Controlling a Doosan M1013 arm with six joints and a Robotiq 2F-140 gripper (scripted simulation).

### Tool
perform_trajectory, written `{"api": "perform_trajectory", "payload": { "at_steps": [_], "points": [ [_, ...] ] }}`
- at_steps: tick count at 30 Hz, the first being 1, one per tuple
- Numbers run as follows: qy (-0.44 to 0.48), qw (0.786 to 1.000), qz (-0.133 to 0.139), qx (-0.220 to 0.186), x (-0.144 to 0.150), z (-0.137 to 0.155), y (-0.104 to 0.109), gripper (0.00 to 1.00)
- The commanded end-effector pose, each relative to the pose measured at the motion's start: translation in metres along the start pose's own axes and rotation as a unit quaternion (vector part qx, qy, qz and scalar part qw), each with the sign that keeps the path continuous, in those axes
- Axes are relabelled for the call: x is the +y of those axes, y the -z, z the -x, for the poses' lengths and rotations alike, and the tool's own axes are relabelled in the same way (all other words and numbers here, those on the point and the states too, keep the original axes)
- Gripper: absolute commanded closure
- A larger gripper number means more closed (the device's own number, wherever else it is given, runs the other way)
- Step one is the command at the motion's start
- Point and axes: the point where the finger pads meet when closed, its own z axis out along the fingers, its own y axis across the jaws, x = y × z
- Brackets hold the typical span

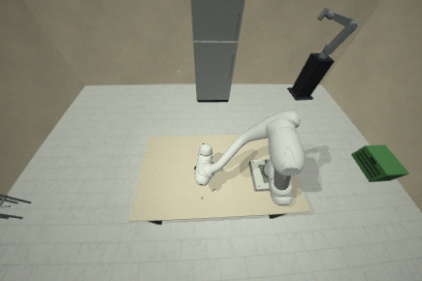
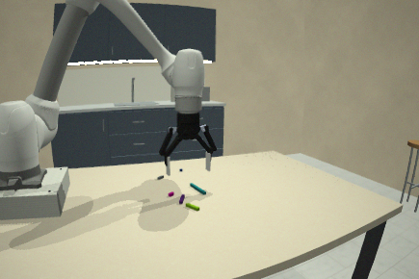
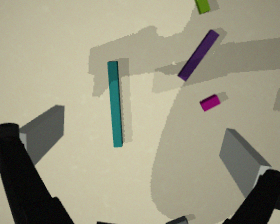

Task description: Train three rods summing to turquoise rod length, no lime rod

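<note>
The turquoise rod [image 2: 197, 189] [image 3: 115, 105] lies alone on the table. The purple rod [image 2: 182, 198] [image 3: 198, 55] lies aslant, apart from the magenta rod [image 2: 170, 194] [image 3: 210, 102]. The grey rod [image 2: 160, 177] [image 3: 177, 220] is cut off by the bottom edge of the wrist view. The small blue rod [image 2: 181, 169] lies farther back in the exterior view. No rods touch. My gripper [image 2: 188, 171] [image 3: 143, 131] is open and empty above the table, with the turquoise rod between its fingers' sides in the wrist view, well below them. In the top view the arm hides the gripper.
The lime rod [image 2: 193, 207] [image 3: 202, 6] lies near the purple rod, cut off at the wrist view's top edge. The table [image 1: 170, 203] [image 2: 284, 216] carries the arm's base [image 2: 24, 202] at one side. Arm shadows fall across the rods' area.
</note>
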Motion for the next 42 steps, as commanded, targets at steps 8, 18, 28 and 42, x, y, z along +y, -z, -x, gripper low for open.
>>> {"api": "perform_trajectory", "payload": {
  "at_steps": [8, 18, 28, 42],
  "points": [
    [-0.176, 0.984, 0.001, 0.005, 0.008, -0.005, -0.001, 0.0],
    [-0.377, 0.926, 0.0, 0.005, 0.013, -0.01, -0.001, 0.0],
    [-0.53, 0.848, -0.001, 0.005, 0.018, -0.014, -0.001, 0.0],
    [-0.697, 0.717, -0.002, 0.004, 0.023, -0.019, -0.001, 0.0]
  ]
}}
